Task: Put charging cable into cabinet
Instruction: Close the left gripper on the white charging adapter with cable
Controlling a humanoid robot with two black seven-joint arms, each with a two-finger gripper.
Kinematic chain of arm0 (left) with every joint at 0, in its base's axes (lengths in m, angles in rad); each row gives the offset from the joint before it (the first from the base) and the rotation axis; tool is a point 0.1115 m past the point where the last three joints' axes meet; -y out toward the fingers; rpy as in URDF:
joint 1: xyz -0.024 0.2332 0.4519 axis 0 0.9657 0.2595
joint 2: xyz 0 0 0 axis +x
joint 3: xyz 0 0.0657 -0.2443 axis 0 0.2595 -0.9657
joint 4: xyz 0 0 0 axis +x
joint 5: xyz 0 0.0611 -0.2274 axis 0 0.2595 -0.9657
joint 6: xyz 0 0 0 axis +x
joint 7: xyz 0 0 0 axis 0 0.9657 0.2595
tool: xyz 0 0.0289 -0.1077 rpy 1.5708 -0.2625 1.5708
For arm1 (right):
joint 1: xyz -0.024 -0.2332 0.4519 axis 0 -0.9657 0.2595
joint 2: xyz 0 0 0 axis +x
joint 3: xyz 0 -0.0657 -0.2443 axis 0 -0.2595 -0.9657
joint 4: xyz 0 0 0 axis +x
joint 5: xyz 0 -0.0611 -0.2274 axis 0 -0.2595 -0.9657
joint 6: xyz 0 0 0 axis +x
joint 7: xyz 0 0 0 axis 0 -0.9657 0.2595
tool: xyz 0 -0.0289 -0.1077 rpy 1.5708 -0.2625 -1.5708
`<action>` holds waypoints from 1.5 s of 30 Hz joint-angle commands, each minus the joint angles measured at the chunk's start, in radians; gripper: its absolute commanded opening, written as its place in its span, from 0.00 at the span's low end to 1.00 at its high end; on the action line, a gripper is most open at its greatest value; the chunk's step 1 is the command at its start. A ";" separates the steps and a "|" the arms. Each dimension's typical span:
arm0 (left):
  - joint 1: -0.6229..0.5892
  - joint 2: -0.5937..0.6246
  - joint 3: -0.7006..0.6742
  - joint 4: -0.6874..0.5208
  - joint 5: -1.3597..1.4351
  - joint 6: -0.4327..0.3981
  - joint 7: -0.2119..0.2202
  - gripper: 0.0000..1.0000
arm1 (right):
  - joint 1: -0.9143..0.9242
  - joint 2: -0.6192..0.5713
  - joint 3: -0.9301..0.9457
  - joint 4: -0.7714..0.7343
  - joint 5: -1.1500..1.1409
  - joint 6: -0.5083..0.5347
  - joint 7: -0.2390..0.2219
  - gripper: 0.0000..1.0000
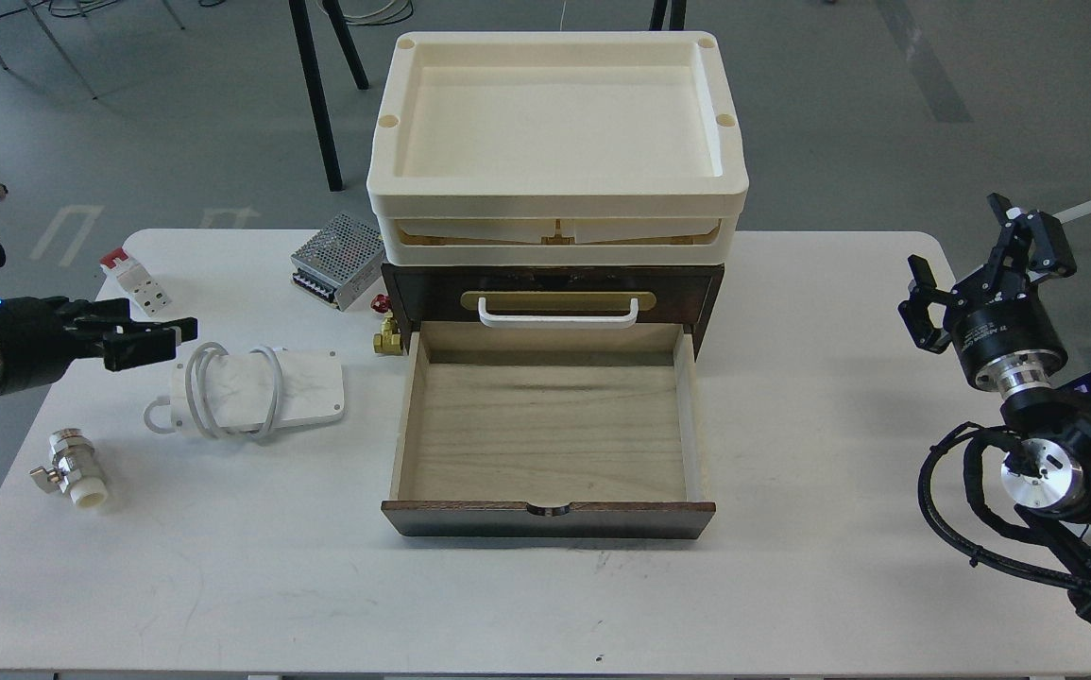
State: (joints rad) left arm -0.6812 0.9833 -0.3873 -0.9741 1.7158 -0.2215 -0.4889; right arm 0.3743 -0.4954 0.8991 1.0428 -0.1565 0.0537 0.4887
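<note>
The charging cable (257, 392), white loops around a flat white marbled card, lies on the white table (545, 604) left of the cabinet. The cabinet (706, 283) is a dark brown box with a cream tray top (554, 123). Its light-wood drawer (545, 430) is pulled out towards me and holds nothing. A white handle (559, 312) sits on a brass plate above it. My left gripper (172, 338) slants downward, pointing right, just left of the cable and above the table, open and empty. My right gripper (975, 250) is open and empty, raised at the table's right edge.
A perforated metal power-supply box (337, 257) stands behind the cable. A red-and-white block (134, 280) is at the back left. A small brass valve (384, 335) sits by the cabinet's left side. A metal fitting (73, 467) lies near the left edge.
</note>
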 commanded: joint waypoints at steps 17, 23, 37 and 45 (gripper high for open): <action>0.068 -0.215 0.147 0.265 -0.031 0.235 0.000 0.99 | 0.000 0.000 0.000 -0.001 0.000 0.000 0.000 0.99; 0.069 -0.262 0.150 0.347 -0.123 0.232 0.000 0.97 | 0.000 0.000 0.000 -0.001 0.000 0.000 0.000 0.99; 0.081 -0.259 0.212 0.345 -0.117 0.306 0.000 0.11 | 0.000 0.000 0.000 -0.001 0.000 0.000 0.000 0.99; 0.074 -0.244 0.202 0.335 -0.163 0.444 0.000 0.01 | 0.000 0.000 0.000 -0.001 0.000 0.000 0.000 0.99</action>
State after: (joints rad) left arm -0.6022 0.7301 -0.1795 -0.6305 1.5869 0.1772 -0.4889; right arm 0.3743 -0.4954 0.8989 1.0416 -0.1567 0.0537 0.4887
